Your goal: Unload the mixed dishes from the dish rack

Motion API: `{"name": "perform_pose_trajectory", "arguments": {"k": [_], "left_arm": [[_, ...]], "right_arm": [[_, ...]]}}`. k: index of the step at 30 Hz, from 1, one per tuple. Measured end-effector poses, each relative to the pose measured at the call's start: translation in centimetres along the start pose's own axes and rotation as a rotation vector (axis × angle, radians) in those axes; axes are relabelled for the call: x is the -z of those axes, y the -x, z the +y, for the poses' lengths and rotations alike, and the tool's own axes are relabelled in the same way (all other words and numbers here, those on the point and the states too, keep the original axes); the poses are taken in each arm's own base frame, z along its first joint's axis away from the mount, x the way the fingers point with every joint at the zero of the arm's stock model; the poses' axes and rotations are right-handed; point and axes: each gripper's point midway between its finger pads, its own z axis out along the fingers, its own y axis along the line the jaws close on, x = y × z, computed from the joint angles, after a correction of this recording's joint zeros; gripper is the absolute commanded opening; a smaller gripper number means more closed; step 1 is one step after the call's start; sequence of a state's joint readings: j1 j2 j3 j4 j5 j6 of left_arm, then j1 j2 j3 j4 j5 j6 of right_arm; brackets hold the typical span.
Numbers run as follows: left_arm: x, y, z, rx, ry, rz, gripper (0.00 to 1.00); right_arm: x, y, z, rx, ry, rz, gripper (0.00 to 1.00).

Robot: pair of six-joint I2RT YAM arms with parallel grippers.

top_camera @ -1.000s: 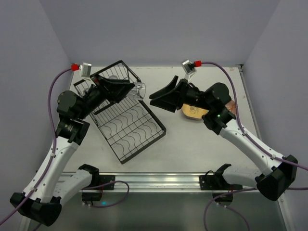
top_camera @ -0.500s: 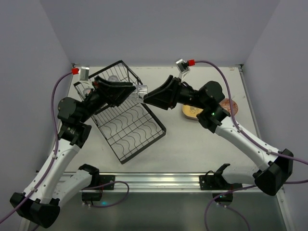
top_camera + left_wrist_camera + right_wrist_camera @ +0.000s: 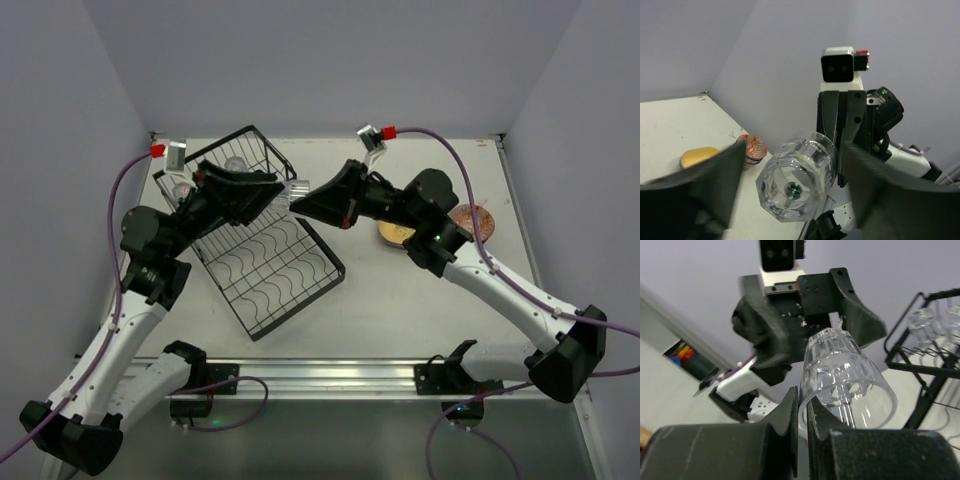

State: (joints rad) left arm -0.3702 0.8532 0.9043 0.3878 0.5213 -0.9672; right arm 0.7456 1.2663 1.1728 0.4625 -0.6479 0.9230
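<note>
1. The left gripper [image 3: 796, 192] is opening and has let go of a clear glass cup [image 3: 795, 186], one dark finger on each side. The cup lies sideways in mid-air with its thick base turned toward the left wrist.
2. The right gripper [image 3: 801, 407], reaching in from the opposite side, has its two fingers pressed almost together at the cup's open mouth. They pinch the thin glass wall at the rim.
3. Seen from above, the two arms meet nose to nose over the table [image 3: 430, 300]. The cup hangs between them, just off the right side of the dish rack [image 3: 270, 265], about level with where the rack's basket joins its tray.
4. The black wire rack sits at an angle on the left half of the table. Its flat tray section with wavy dividers is nearer the arm bases, and its deeper basket section is at the far end.
5. More clear cups [image 3: 235, 163] stand in the basket. The right wrist view catches two of them behind the held cup.
6. To the right, well apart from the rack, a yellow dish [image 3: 395, 233] lies on the table. A red-brown patterned bowl [image 3: 472, 218] sits near it, and the right arm partly hides both.
</note>
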Motion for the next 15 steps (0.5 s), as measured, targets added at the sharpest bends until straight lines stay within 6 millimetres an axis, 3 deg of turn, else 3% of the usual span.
{"name": "perform_pose_trajectory", "arguments": {"k": [4, 9, 13, 15], "left_arm": [[0.0, 0.5, 1.7, -0.062, 0.12, 0.008, 1.0], [1.2, 3.8, 3.8, -0.204, 0.376, -0.031, 1.0], [3.2, 5.1, 5.7, -0.313, 0.557, -0.013, 1.0], [4.5, 4.9, 6.9, -0.361, 0.637, 0.026, 1.0]], "right_arm": [[1.8, 0.3, -1.4, 0.028, -0.173, -0.031, 0.0], [6.8, 0.6, -5.7, 0.088, -0.567, -0.024, 0.0], [13.8, -1.6, -11.1, 0.082, -0.937, 0.091, 0.0], [18.8, -3.5, -14.0, 0.038, -1.14, 0.179, 0.0]]}}
